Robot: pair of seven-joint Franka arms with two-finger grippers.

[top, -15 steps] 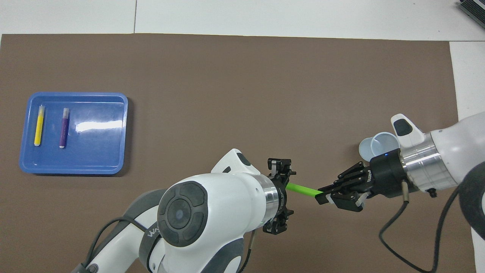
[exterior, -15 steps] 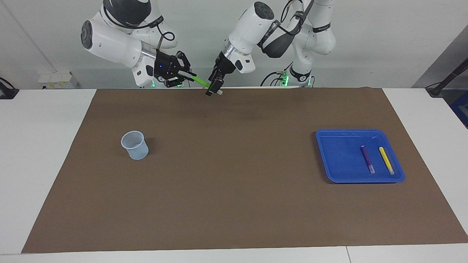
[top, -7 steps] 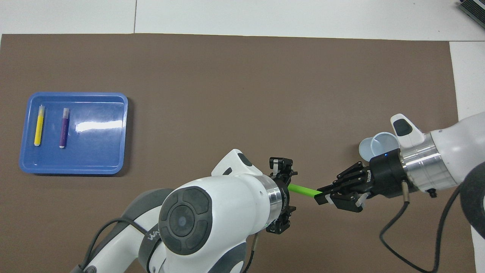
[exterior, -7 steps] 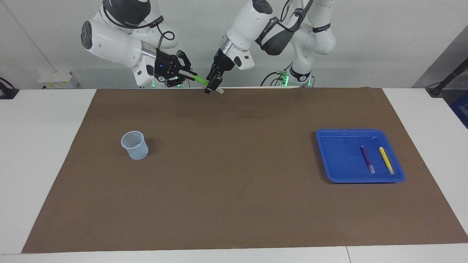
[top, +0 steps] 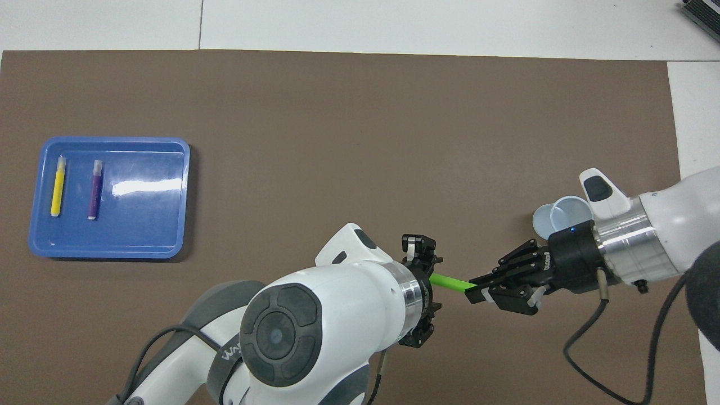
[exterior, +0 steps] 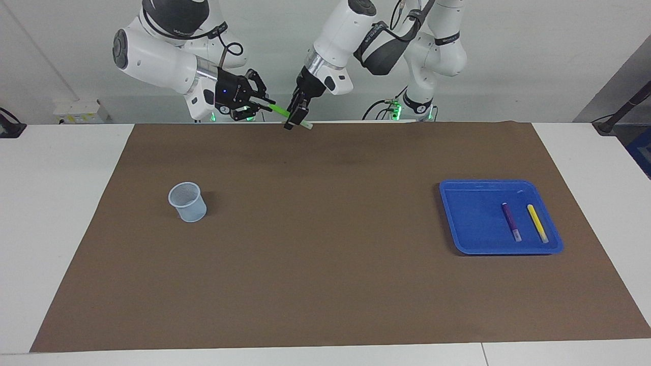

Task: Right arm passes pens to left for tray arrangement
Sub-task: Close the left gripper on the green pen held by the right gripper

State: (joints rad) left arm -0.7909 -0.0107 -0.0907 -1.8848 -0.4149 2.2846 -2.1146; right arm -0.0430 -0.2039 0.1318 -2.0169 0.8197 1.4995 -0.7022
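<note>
A brown mat [exterior: 325, 234] is covering the counter. The blue tray [exterior: 473, 223] is holding the purple pen [exterior: 511, 221] and yellow pen [exterior: 537, 222]. Above the mat, the right gripper [exterior: 257, 105] fingers are clamping the green pen [exterior: 278, 110]; the left gripper [exterior: 296, 120] fingers are around its other end, contact unclear.

Green pen between two end effectors above the robots' edge of the mat

The right end effector [exterior: 264, 105] gripped the green pen [exterior: 278, 110], whose free end reached the left end effector [exterior: 296, 120]. A purple pen [exterior: 511, 221] and yellow pen [exterior: 537, 223] lay in the blue tray [exterior: 468, 218]; a pale cup [exterior: 187, 202] stood toward the right arm's end.
</note>
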